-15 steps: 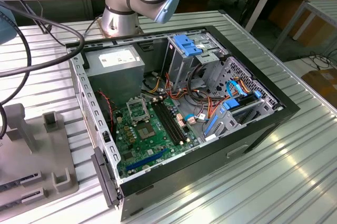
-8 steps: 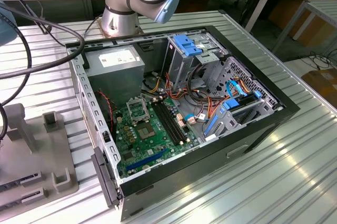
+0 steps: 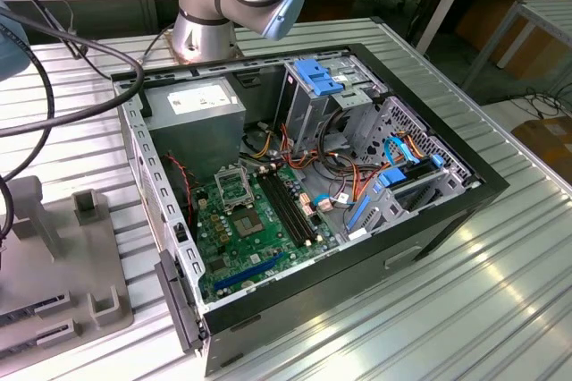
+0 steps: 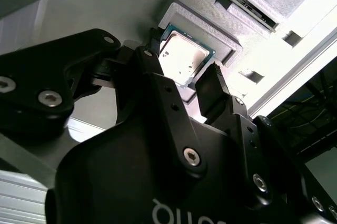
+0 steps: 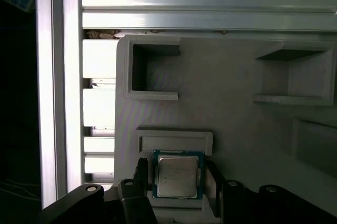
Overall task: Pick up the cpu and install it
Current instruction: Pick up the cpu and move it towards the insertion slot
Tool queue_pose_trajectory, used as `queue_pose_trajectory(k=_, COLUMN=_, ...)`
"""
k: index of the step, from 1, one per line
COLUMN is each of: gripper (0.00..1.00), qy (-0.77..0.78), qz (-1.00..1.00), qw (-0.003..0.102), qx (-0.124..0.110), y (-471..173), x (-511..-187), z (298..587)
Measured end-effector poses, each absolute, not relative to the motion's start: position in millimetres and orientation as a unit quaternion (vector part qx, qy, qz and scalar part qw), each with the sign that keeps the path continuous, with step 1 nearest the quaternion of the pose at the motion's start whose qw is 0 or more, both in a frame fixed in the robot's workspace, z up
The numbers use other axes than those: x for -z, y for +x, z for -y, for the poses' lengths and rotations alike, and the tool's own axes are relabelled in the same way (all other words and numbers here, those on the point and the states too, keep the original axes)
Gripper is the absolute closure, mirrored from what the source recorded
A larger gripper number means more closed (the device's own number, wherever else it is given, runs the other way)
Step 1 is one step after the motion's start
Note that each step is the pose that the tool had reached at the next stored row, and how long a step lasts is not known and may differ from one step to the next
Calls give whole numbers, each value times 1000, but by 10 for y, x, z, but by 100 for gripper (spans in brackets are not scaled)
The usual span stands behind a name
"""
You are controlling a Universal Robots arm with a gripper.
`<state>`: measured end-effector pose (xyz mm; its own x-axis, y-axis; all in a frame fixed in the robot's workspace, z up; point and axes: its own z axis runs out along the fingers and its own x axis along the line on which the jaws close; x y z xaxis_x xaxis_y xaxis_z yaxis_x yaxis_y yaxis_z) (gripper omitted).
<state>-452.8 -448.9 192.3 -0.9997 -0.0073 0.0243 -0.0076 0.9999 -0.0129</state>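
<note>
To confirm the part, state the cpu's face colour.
The cpu is pale silver-tan, edged blue-green; first wrist view shows it best.

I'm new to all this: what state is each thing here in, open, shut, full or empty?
cpu: lying flat in its recess, not gripped.
gripper: jaws open, one either side of the cpu.
grey holder: holding the cpu; two other recesses empty.
computer case: on its side, open, side panel off.
cpu socket: looks empty.
</note>
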Motion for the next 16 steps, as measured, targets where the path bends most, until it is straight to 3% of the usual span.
queue_pose_trajectory(k=3, gripper=47, qy=4, qz=1000, qw=12, qx=-7, y=-4528, x=-1922, z=4489)
queue_pose_trajectory(k=4, gripper=53, qy=4, qz=1000, qw=12, qx=-7, y=-4528, x=-1922, z=4489)
queue_pose_trajectory(k=16, gripper=53, qy=4, qz=1000, qw=12, qx=-7, y=-4528, x=-2168, z=4489)
